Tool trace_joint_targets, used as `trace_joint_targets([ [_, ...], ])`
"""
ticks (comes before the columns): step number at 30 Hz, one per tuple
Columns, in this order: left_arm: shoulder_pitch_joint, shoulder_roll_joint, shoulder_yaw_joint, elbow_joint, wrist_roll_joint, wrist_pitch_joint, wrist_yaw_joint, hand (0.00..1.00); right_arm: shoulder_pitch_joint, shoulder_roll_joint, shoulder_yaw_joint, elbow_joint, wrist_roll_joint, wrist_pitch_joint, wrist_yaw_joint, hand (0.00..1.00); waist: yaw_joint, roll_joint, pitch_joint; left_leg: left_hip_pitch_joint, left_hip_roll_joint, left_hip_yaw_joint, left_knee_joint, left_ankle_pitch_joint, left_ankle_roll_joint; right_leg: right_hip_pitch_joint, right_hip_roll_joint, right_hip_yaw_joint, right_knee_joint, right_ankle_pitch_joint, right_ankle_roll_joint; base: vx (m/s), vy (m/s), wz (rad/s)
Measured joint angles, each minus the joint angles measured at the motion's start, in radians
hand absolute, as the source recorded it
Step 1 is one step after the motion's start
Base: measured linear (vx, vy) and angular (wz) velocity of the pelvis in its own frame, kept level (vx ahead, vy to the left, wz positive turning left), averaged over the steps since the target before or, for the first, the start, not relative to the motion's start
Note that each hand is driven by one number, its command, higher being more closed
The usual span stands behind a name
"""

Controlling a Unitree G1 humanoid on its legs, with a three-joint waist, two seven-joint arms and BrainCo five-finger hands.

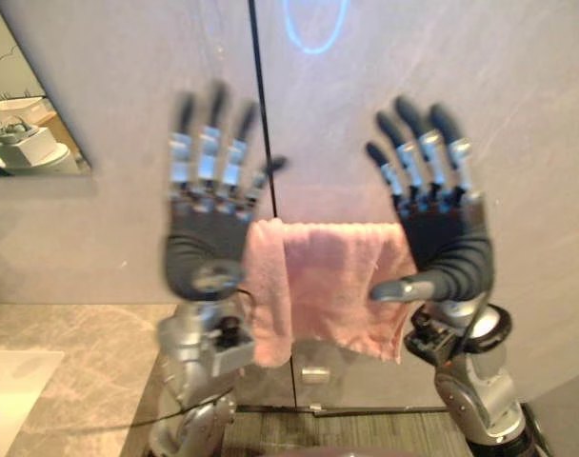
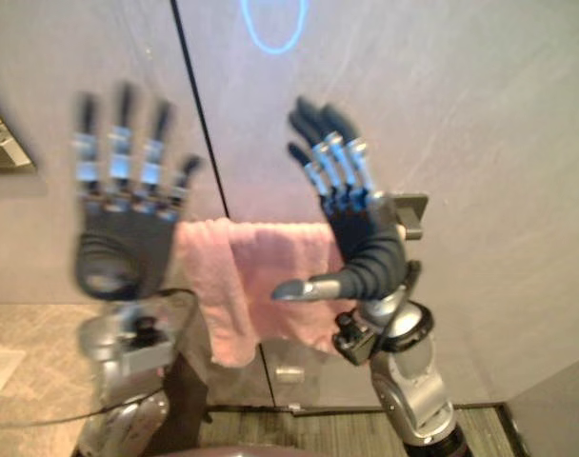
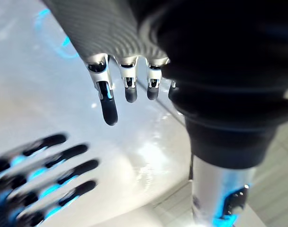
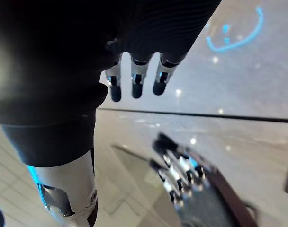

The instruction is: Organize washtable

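- Between the two raised hands, a pink towel (image 1: pixel 318 281) hangs folded over a rail on the wall, its lower edge uneven and longer on the side nearer the left hand.
- To one side of the towel, the left hand (image 1: pixel 206 243) is held up with its palm to the camera, fingers straight, spread wide and pointing up, closed on nothing.
- On the towel's other side, the right hand (image 1: pixel 447 243) is up the same way, fingers straight and fanned, thumb stuck out sideways across the towel's lower corner.
- Whether either hand touches the cloth, I cannot tell.
- Behind the towel is a grey stone-look wall (image 1: pixel 518 114) with a dark vertical seam (image 1: pixel 261 95) running down to it, and a blue ring of light (image 1: pixel 313 24) high above.
- Beyond the left hand from the towel, a marble counter (image 1: pixel 80 352) carries a white basin (image 1: pixel 9 390), with a mirror (image 1: pixel 23 124) above.
- Below the towel runs a dark wood-grain floor (image 1: pixel 366 433).
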Motion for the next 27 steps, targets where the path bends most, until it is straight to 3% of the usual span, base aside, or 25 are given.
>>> trace_joint_targets([
  [6,0.012,0.018,-0.09,0.136,-0.048,0.066,-0.076,0.0,0.138,-0.069,0.036,0.153,0.021,0.047,0.075,0.0,-0.005,-0.005,0.013,-0.007,0.0,0.0,-0.001,0.0,0.0,-0.004,0.001,0.001,-0.005,0.0,0.001,-0.02,-0.007,0.0],
  [11,0.019,0.015,-0.093,0.24,-0.105,0.073,-0.154,0.0,0.163,-0.076,0.03,0.228,-0.056,0.014,0.1,0.0,-0.02,-0.01,0.017,-0.009,-0.001,0.001,0.001,-0.001,0.001,-0.012,0.0,0.004,-0.006,0.0,0.001,-0.03,-0.011,-0.02],
  [15,0.01,0.016,-0.066,0.313,-0.104,0.077,-0.159,0.0,0.153,-0.073,0.018,0.275,-0.119,-0.006,0.09,0.0,-0.02,-0.01,0.017,-0.016,-0.001,0.001,0.002,0.0,0.001,-0.021,-0.002,0.003,0.001,-0.001,0.003,-0.09,-0.019,-0.01],
  [18,0.008,0.021,-0.066,0.429,-0.08,0.127,-0.175,0.0,0.138,-0.047,0.015,0.329,-0.19,-0.013,0.081,0.0,-0.022,-0.008,0.017,-0.025,-0.001,0.002,0.003,0.001,0.002,-0.034,-0.003,0.003,0.004,-0.002,0.0,-0.08,-0.013,-0.03],
  [20,0.012,0.016,-0.065,0.525,-0.032,0.182,-0.163,0.0,0.141,-0.012,0.009,0.491,-0.241,0.035,0.063,0.0,-0.023,-0.016,0.016,-0.053,-0.001,0.002,-0.001,0.006,0.004,-0.061,-0.003,0.003,0.003,0.003,0.0,-0.06,-0.018,-0.02],
  [22,0.032,0.023,-0.065,0.598,0.01,0.23,-0.146,0.0,0.143,0.027,0.004,0.636,-0.287,0.116,0.044,0.0,-0.023,-0.005,0.031,-0.067,-0.003,0.004,-0.014,0.02,0.001,-0.074,-0.002,0.003,-0.003,0.018,-0.004,0.0,0.0,0.0],
  [25,0.037,-0.017,-0.035,0.599,0.049,0.23,-0.119,0.0,0.147,0.064,-0.003,0.728,-0.349,0.181,0.009,0.0,-0.018,-0.01,0.052,-0.075,-0.002,0.0,-0.016,0.04,0.004,-0.075,-0.005,0.005,-0.035,0.049,-0.009,0.06,-0.002,0.02],
  [27,0.036,-0.033,-0.02,0.599,0.058,0.228,-0.102,0.0,0.143,0.086,-0.022,0.727,-0.376,0.183,-0.01,0.0,-0.02,-0.01,0.052,-0.075,0.0,0.0,-0.015,0.04,0.004,-0.073,-0.003,0.003,-0.039,0.049,-0.009,0.06,-0.003,0.03],
])
